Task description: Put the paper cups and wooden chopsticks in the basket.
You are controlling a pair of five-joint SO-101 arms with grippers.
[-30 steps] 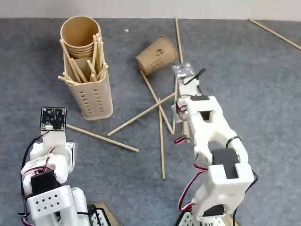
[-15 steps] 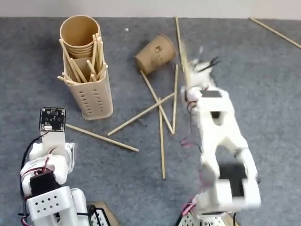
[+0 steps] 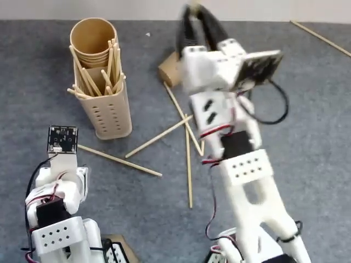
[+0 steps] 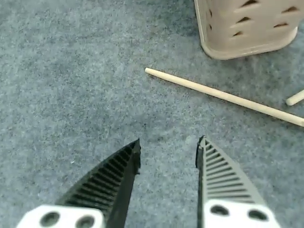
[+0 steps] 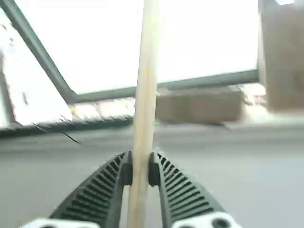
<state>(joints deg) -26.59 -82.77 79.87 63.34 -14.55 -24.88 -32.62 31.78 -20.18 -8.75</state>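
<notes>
Fingers (image 5: 107, 190) of your right gripper (image 5: 140, 166) are squeezed tight on a wooden chopstick (image 5: 145, 85). The stick stands between them and sticks out past the tips. In the high view your right arm (image 3: 241, 164) is up high over the middle of the table (image 3: 307, 137). Its tip is near the far edge.

Your left gripper (image 4: 168, 142) is partly open and holds nothing. Its two black fingers (image 4: 114, 175) point down at the grey table, close to the near left corner. They do not touch anything. Just past them one long chopstick (image 4: 223, 95) lies flat. The tip of a second stick (image 4: 295, 98) pokes in beside it.

Your basket (image 3: 109, 109) stands upright near the far left corner. A stack of paper cups (image 3: 92, 38) sits inside it. Many chopsticks in the basket (image 3: 112, 60) stand beside the cups and lean out over the rim.

One more paper cup (image 3: 169, 71) is near the far edge. It is mostly hidden behind your right arm, so you cannot tell just how it lies.

Loose chopsticks (image 3: 188, 164) lie flat in the middle of the table, and some cross over each other. One last chopstick (image 3: 318, 37) lies alone by the far right corner, well apart from the rest.

Your left arm (image 3: 55, 203) is at the near left corner, near the basket but not touching it.
</notes>
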